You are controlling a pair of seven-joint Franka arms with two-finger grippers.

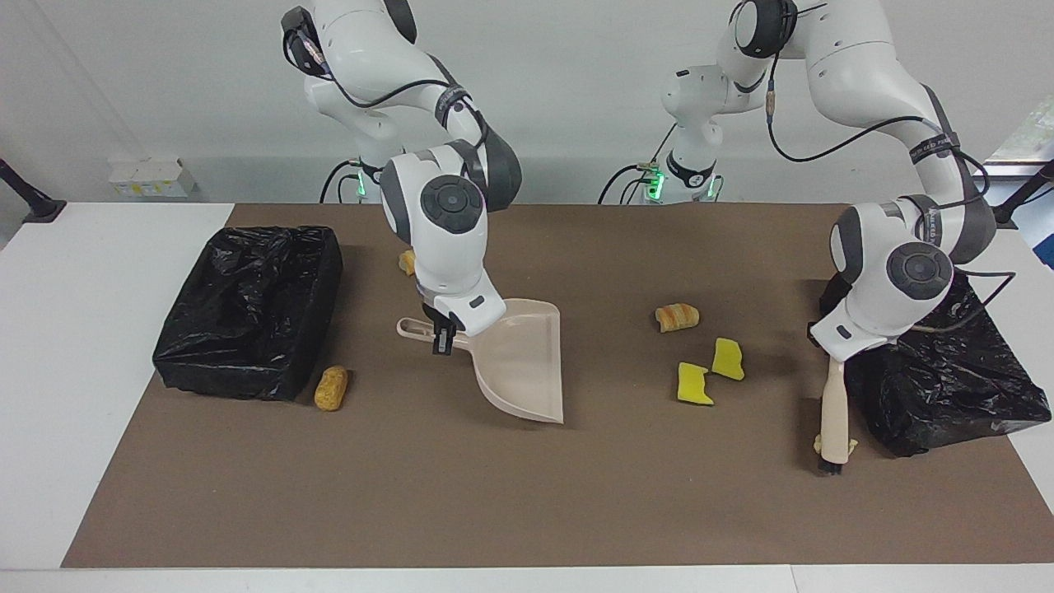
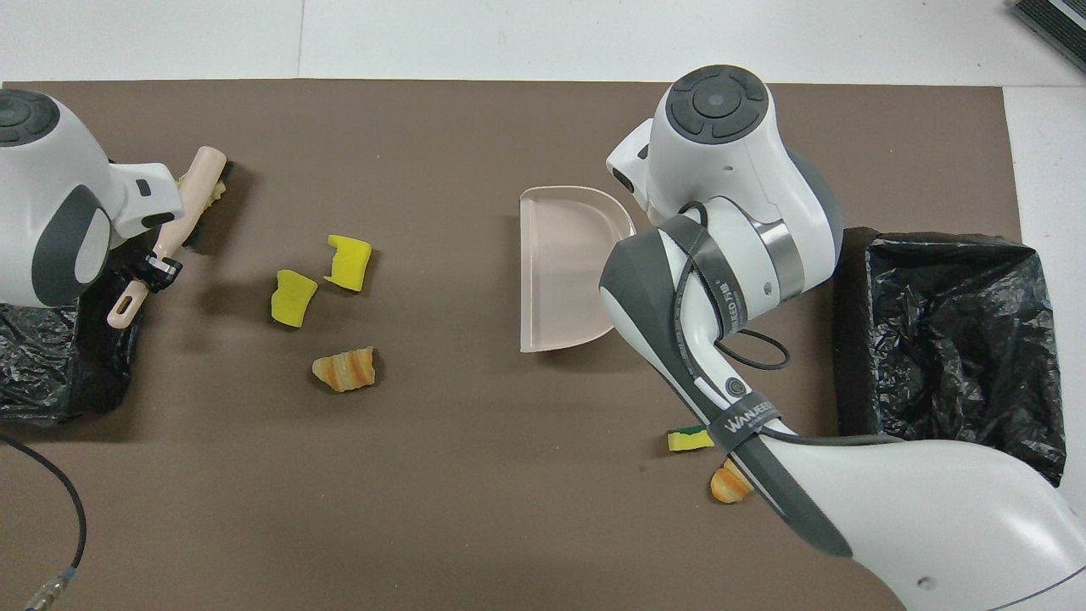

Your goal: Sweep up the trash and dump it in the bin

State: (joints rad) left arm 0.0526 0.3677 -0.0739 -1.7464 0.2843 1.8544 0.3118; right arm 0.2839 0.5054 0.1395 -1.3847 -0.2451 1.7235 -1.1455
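1. Fingers of the right gripper [image 1: 445,336] are clamped on the handle of the beige dustpan [image 1: 520,360], near the middle of the mat [image 1: 527,511]. The pan's open mouth faces the left arm's end, probably to receive what is pushed in.
2. Fingers of the left gripper [image 1: 832,356] are closed on the beige brush [image 1: 835,416]. It is held upright with bristles down at the mat, just beside a black bin [image 1: 947,387].
3. The trash lies scattered. Two yellow sponge pieces [image 1: 710,371] sit between pan and brush, with a bread-like lump [image 1: 677,317] at about 11 o'clock from them in the facing view.
4. Another lump [image 1: 332,388] touches, or almost touches, the second black bin [image 1: 247,313]; I cannot tell which.
5. Near the right arm, a green-backed sponge [image 2: 689,440] and one more lump [image 2: 728,487] are partly hidden.
6. Nothing is in the pan yet, so I judge the sweeping is about to begin.
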